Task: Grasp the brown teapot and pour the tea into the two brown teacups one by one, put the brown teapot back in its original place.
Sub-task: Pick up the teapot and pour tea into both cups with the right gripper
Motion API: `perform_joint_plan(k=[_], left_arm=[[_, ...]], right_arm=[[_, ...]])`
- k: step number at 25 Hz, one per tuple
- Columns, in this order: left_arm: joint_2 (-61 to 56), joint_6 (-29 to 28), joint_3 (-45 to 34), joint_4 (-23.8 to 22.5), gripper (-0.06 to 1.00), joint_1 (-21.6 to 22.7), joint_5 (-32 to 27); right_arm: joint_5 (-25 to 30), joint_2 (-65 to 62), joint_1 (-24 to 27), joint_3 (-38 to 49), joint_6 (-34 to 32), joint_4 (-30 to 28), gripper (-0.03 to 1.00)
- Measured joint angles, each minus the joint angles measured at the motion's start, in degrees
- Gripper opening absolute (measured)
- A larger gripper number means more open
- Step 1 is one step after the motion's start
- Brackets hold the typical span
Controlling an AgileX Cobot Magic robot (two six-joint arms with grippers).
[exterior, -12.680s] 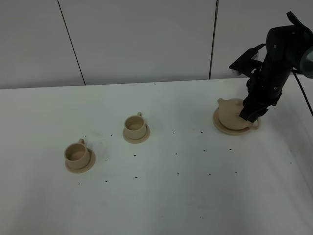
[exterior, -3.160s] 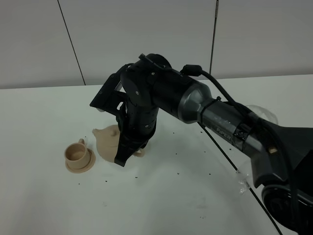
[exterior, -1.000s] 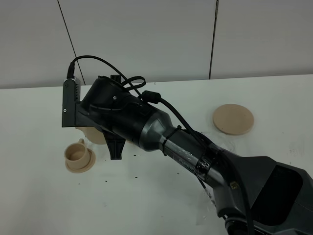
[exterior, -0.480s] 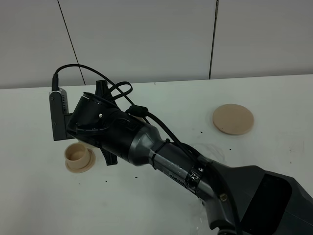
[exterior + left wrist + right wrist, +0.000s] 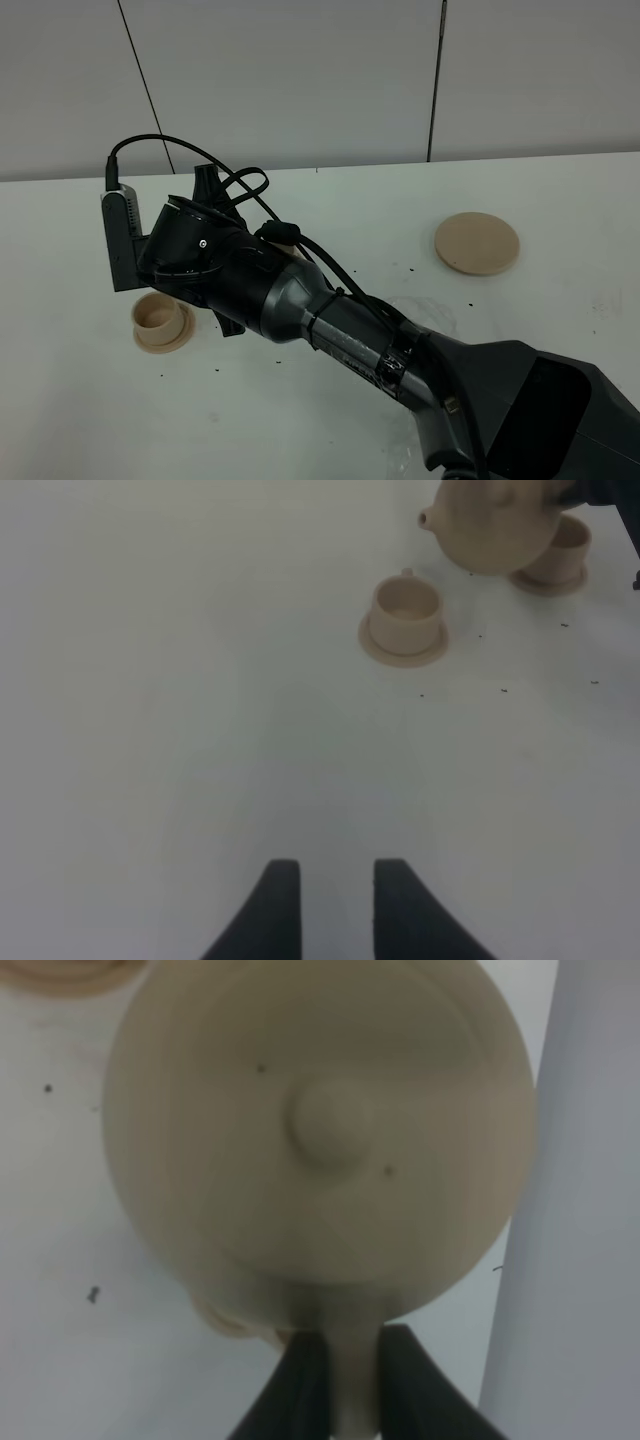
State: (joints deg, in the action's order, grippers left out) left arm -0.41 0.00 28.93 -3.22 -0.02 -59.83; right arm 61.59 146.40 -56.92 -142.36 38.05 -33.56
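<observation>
Arm (image 5: 300, 300) stretched leftward across table (image 5: 340, 200), right hand (image 5: 348, 1345) pinching teapot (image 5: 320, 1130), aloft beside teacup (image 5: 405, 605)

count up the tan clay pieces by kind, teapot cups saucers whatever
teapot: 1
teacups: 2
cup saucers: 2
large saucer: 1
total: 6

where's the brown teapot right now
The brown teapot hangs in the right end effector beside the two teacups on the table's left; the arm hides it in the high view.
</observation>
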Motion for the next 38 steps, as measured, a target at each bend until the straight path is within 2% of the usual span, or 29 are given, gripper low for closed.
perform_joint_plan(k=[20, 38], left_arm=[[0.0, 0.0, 0.0, 0.0, 0.25, 0.0, 0.0], [0.0, 0.0, 0.0, 0.0, 0.25, 0.0, 0.0]], right_arm=[[1.6, 0.0, -1.7, 0.0, 2.0, -7.1, 0.1], [1.5, 2.6, -1.8, 0.0, 4.6, -9.0, 0.1]])
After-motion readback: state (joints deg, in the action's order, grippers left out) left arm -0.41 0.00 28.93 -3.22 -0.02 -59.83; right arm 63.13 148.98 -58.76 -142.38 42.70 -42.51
